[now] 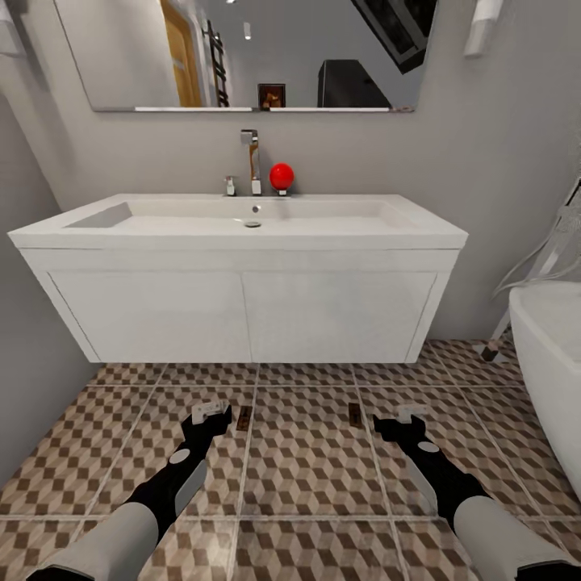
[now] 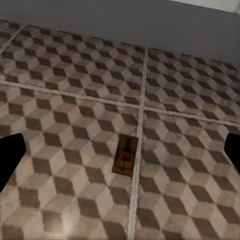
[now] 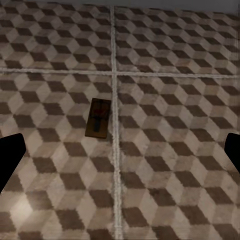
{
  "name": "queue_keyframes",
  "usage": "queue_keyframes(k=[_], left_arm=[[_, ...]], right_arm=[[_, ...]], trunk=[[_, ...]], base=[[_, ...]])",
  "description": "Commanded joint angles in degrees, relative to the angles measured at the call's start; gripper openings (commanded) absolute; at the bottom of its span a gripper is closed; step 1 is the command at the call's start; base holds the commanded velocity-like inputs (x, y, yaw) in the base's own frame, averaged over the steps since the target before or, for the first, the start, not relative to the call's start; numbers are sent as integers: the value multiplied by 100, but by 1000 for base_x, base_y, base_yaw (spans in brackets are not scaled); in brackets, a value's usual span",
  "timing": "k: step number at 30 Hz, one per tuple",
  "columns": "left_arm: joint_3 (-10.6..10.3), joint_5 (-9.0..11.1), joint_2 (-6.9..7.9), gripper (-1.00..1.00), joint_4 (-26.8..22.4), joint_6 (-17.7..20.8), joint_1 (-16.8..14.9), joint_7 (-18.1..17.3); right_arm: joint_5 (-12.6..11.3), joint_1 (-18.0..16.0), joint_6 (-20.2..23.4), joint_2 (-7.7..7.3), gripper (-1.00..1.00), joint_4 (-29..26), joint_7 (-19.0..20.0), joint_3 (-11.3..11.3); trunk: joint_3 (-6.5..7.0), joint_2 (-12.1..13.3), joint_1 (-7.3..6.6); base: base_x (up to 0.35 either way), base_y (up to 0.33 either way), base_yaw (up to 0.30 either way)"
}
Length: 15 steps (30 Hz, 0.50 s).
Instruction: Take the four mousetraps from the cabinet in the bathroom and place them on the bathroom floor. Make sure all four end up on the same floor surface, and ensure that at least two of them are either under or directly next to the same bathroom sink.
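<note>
Two mousetraps lie flat on the cube-patterned bathroom floor (image 1: 307, 460), just in front of the white wall-hung bathroom sink (image 1: 242, 307). One mousetrap (image 1: 244, 417) is just right of my left gripper (image 1: 211, 411). The other mousetrap (image 1: 354, 413) is just left of my right gripper (image 1: 407, 415). In the left wrist view a mousetrap (image 2: 126, 155) rests beside a grout line, between the widely spread black fingers (image 2: 10, 155). In the right wrist view a mousetrap (image 3: 98, 118) lies ahead of the spread fingers (image 3: 10, 160). Both grippers are open and hold nothing. The cabinet is in view.
A white bathtub (image 1: 549, 355) stands at the right, close to my right arm. A grey wall (image 1: 32, 339) closes the left side. On the sink's back edge are a chrome faucet (image 1: 252, 161) and a red ball (image 1: 282, 176). A mirror (image 1: 242, 48) hangs above.
</note>
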Motion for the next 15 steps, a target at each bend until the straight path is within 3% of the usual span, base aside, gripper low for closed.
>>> queue_keyframes(k=[1, 15], left_arm=[[-49, 37, 1, 100, 38, -27, -4, 45], [-45, 48, 15, 100, 300, -45, -2, 43]], right_arm=[[-66, -1, -20, -7, 100, 7, -31, 47], [-93, 24, -23, -11, 100, 301, -31, 50]], trunk=[[18, 0, -3], [328, 19, -40]], base=[[0, 0, 0], [0, 0, 0]])
